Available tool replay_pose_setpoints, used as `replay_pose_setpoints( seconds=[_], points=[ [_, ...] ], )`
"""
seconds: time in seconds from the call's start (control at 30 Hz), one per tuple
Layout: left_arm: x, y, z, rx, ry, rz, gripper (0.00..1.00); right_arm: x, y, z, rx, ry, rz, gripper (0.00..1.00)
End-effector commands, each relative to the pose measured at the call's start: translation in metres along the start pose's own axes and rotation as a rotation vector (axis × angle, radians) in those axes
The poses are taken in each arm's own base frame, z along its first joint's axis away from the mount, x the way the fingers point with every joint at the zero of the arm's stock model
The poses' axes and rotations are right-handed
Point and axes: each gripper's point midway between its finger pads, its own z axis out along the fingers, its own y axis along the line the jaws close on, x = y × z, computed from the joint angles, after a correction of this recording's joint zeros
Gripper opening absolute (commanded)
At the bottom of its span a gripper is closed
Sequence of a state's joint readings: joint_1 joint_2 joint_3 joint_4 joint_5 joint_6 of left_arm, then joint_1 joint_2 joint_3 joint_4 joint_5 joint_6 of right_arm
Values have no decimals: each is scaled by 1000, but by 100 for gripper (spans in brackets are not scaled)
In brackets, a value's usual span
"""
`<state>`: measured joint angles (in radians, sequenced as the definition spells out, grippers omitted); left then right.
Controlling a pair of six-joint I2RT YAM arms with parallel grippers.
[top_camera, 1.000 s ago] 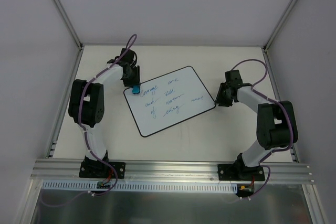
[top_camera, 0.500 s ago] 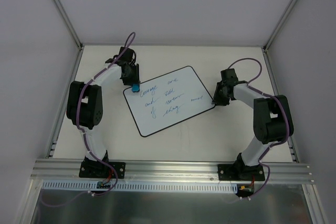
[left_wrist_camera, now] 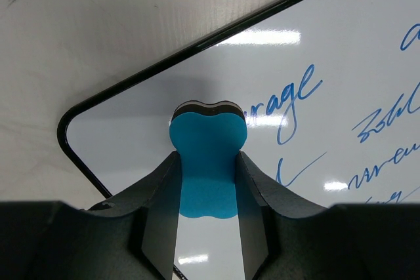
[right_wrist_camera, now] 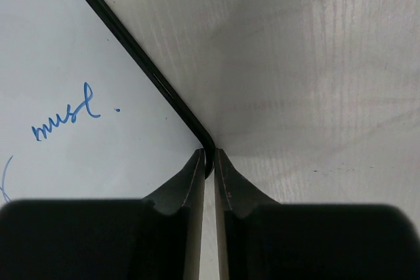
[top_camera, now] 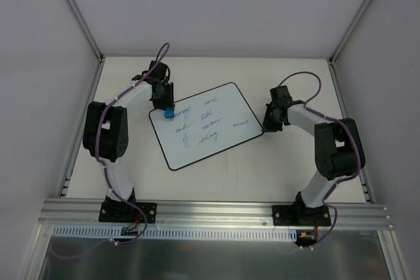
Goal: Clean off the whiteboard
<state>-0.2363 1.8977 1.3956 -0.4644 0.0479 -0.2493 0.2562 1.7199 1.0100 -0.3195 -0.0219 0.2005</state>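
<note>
The whiteboard point(top_camera: 203, 129) lies tilted on the table, with several lines of blue handwriting on it. My left gripper point(top_camera: 167, 109) is shut on a blue eraser point(left_wrist_camera: 208, 137) whose tip rests on the whiteboard point(left_wrist_camera: 367, 57) near its far left corner, just left of the first written word. My right gripper point(top_camera: 266, 124) is at the board's right corner. In the right wrist view the gripper point(right_wrist_camera: 210, 156) has its jaws pinched on the black border of the whiteboard point(right_wrist_camera: 79, 50), next to a small blue word.
The cream tabletop point(top_camera: 289, 77) is bounded by grey walls at the back and sides, and a metal rail point(top_camera: 216, 213) runs along the near edge by the arm bases.
My right gripper moved left to the board's right corner and closed on its border. The board slid slightly left. The left gripper and eraser stayed about where they were.
</note>
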Motion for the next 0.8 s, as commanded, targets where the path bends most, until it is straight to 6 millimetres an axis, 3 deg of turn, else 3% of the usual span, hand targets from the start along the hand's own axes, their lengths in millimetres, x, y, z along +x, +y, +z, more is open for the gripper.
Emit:
replay_pose_setpoints(
  seconds=[0.0,0.33,0.53,0.67,0.77],
  points=[
    [-6,-2,-14,-13,-30,14,0,9,-2,-1,28,30,4,0],
    [11,20,18,-127,50,-10,0,11,1,-1,24,34,-14,0],
    [15,18,34,-151,83,-49,0,20,7,-3,17,44,-43,0],
    [17,1,43,-134,101,-47,0,28,15,-4,5,50,-73,0],
    [20,-33,53,-89,110,-5,0,33,22,-4,-2,56,-86,0]
  ],
)
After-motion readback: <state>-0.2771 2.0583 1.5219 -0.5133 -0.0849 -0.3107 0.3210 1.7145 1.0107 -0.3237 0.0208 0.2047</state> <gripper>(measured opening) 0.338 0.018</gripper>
